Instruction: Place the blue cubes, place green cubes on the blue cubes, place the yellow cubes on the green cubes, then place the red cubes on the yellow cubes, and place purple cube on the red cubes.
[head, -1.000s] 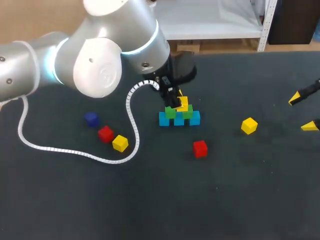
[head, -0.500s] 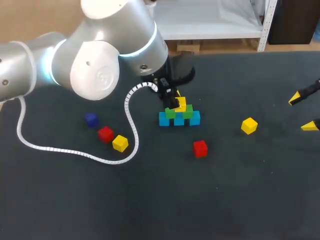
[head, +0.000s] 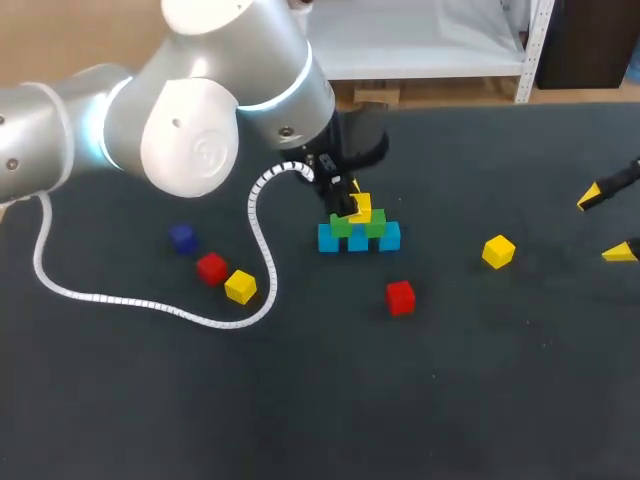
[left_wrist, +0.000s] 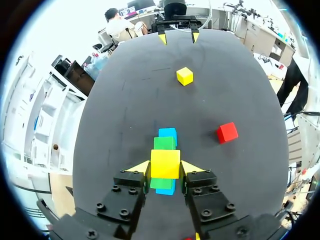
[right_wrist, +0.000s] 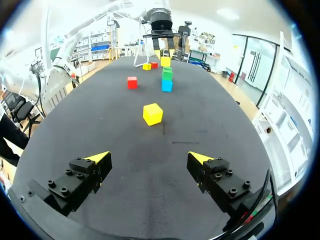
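— Three blue cubes (head: 389, 236) in a row, mid-table, with small gaps between them?
— Yes. Two green cubes (head: 375, 226) sit on them, one yellow cube (head: 365, 207) on the greens.
— Left gripper (left_wrist: 165, 167)?
— Clamped on that yellow cube, one yellow tip pressed to each side. Its wrist view looks down on the cube, with greens and blues showing under it.
— Right gripper (right_wrist: 149, 158)?
— Fingers wide apart, at the table's right side, well apart from the stack.
— Loose cubes?
— Second yellow cube (head: 498, 251) lies right of the stack, ahead of the right gripper. Red cube (head: 400, 297) is near the stack's front, not touching it. Left side has purple cube (head: 182, 238), second red cube (head: 211, 268) and third yellow cube (head: 240, 286), close together; the red and yellow nearly touch.
— Anything else?
— White coiled cable (head: 262, 240) from the left arm (head: 190, 130) lies on the table, curving round that left group.
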